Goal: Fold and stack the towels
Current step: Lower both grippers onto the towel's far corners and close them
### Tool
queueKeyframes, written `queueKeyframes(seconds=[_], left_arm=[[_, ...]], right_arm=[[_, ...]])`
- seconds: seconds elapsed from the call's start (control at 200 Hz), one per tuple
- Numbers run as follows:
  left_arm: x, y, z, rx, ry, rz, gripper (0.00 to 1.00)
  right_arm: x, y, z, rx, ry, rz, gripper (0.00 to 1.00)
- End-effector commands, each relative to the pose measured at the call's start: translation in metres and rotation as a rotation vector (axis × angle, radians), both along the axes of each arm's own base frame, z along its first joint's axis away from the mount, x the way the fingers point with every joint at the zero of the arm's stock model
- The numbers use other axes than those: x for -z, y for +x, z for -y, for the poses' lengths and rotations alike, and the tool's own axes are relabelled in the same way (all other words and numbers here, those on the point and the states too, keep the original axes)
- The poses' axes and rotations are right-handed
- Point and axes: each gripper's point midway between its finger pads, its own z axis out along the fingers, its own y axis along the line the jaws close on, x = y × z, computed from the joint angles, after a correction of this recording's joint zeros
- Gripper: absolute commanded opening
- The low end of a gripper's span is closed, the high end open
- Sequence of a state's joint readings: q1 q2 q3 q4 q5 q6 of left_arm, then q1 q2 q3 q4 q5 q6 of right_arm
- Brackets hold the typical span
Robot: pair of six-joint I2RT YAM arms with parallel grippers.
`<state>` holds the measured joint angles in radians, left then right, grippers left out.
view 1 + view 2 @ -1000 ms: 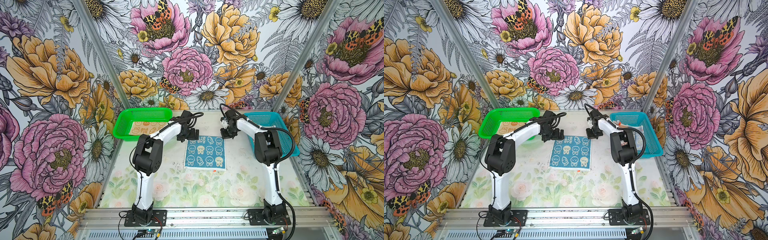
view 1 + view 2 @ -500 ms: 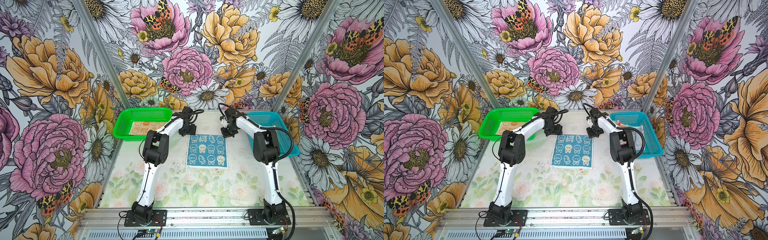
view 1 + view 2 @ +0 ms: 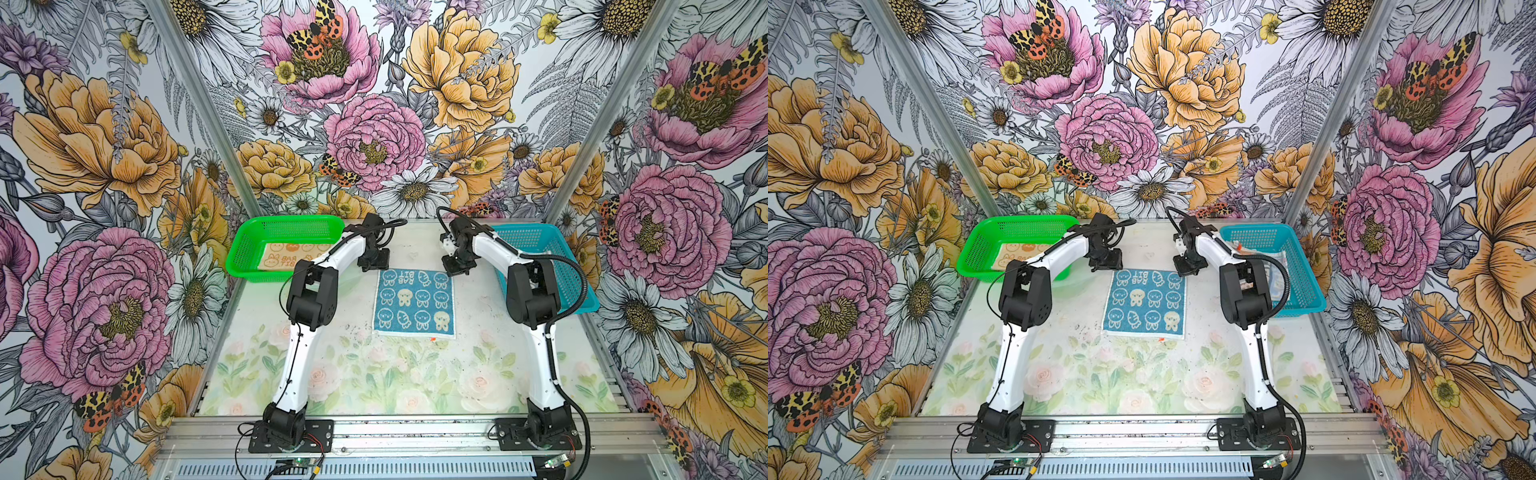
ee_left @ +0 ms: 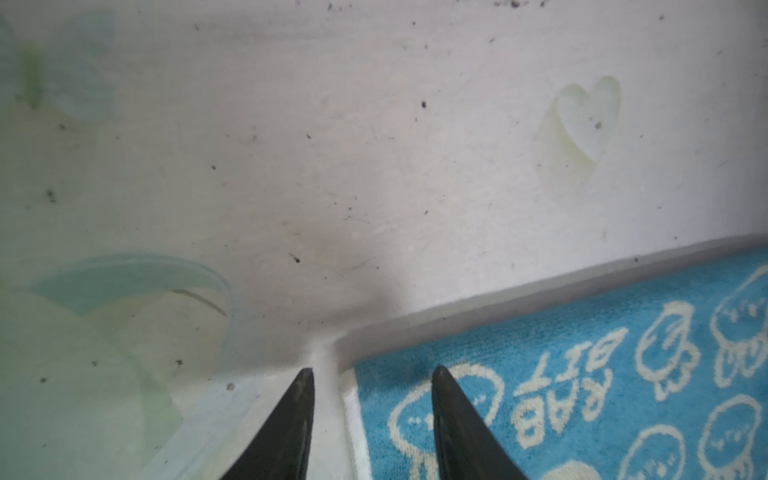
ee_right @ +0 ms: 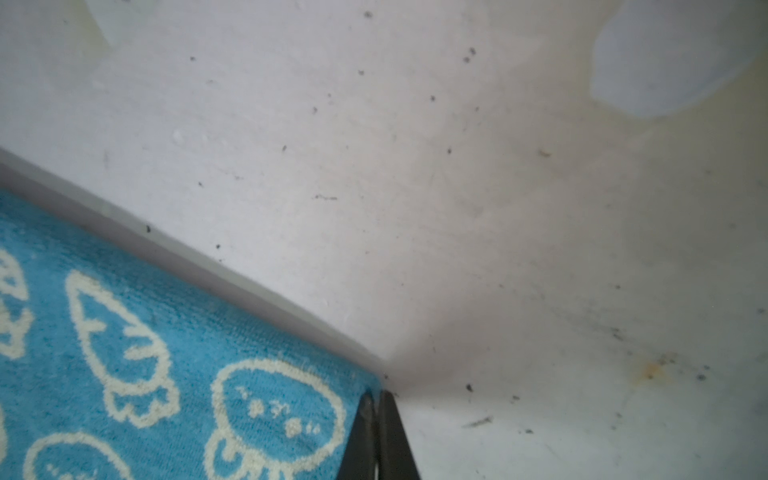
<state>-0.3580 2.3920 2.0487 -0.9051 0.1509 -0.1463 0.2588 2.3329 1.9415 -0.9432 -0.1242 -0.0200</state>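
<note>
The blue towel (image 3: pixel 413 301) lies flat and folded in half in the middle of the table (image 3: pixel 374 374), bunny side up. Its "RAB BIT" lettering runs along the far edge, and a small orange tag (image 3: pixel 433 339) pokes out at the near edge. Both arms reach over to the far edge, one at each corner. The left claw (image 3: pixel 373 267) stands at the far left corner. In the left wrist view its fingers (image 4: pixel 446 399) are parted by a moderate gap and straddle the white hem, one tip over the blue pile and the other over bare table just beside the cloth, so it has hold of nothing. The right claw (image 3: pixel 456 271) stands at the far right corner. In the right wrist view its fingers (image 5: pixel 395 436) are pressed together with no gap, and the very tip of the corner runs in between them (a pinch on the cloth, as far as that close view shows). In both top views the towel looks flat at both corners. The orange towel (image 3: pixel 286 257) lies in the green basket (image 3: pixel 243 253) at the far left, well apart from the blue one. A third towel (image 3: pixel 1266 257) lies in the blue basket (image 3: pixel 1304 286) at the far right, mostly hidden behind the right arm, so its pattern cannot be made out.
</note>
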Motion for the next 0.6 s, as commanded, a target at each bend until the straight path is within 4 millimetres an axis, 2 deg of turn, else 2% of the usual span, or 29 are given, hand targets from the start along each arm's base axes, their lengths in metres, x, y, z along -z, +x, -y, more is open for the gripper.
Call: queueKeyframes(seconds=[0.0,0.22,0.415,0.59], left_arm=[[0.010,-0.006,0.007,0.031,-0.028,-0.034,0.42],[0.019,-0.005,0.002,0.021,-0.030,-0.053,0.30],[0.028,-0.007,-0.002,0.022,-0.019,-0.068,0.28],[0.037,-0.012,-0.006,0.019,0.000,-0.087,0.23]], right_arm=[[0.004,0.000,-0.002,-0.008,-0.014,-0.005,0.00],[0.002,-0.001,-0.002,-0.007,-0.011,-0.007,0.00],[0.001,-0.001,-0.002,-0.006,-0.009,-0.006,0.00],[0.001,-0.001,-0.002,-0.006,-0.010,-0.005,0.00]])
